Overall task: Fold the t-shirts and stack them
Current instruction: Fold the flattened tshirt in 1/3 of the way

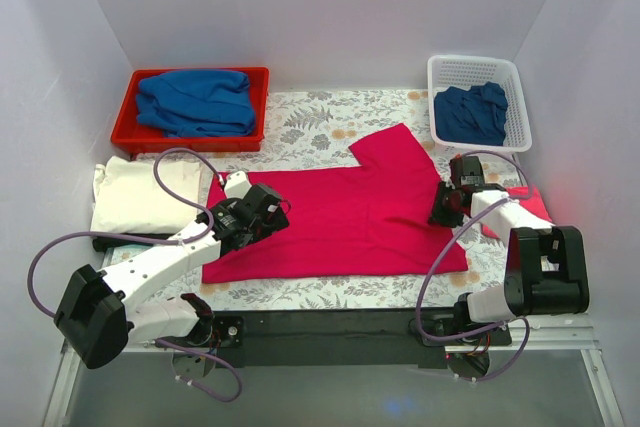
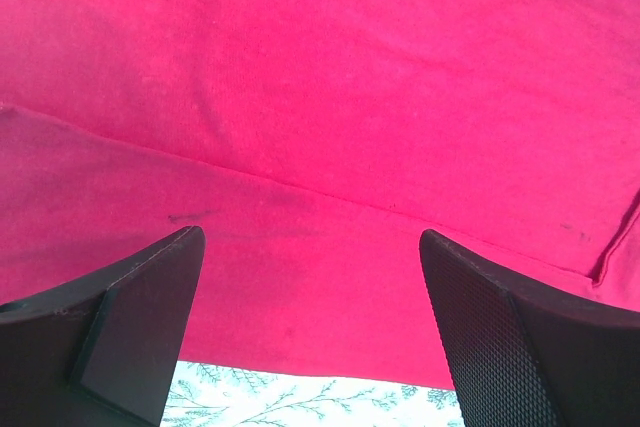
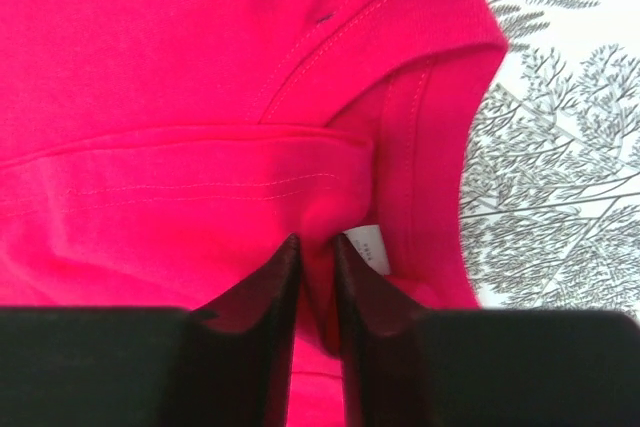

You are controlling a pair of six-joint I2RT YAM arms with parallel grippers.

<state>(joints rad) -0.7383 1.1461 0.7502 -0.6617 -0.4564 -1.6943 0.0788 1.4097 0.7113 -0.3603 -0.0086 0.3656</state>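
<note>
The crimson-pink t-shirt [image 1: 350, 212] lies spread on the patterned table, one sleeve pointing to the back. My right gripper [image 1: 447, 209] is at its right edge, shut on a pinch of cloth at the neckline; the right wrist view shows the cloth [image 3: 200, 97] between the fingers and the white neck label [image 3: 368, 247] beside them. My left gripper [image 1: 272, 209] is open over the shirt's left part; in the left wrist view its fingers [image 2: 150, 317] stand wide apart above the shirt's hem [image 2: 320, 277].
A red tray [image 1: 130, 127] at the back left holds a blue shirt [image 1: 195, 102]. A white basket [image 1: 515, 97] at the back right holds another blue shirt [image 1: 470, 112]. A folded cream shirt [image 1: 140, 197] lies at the left.
</note>
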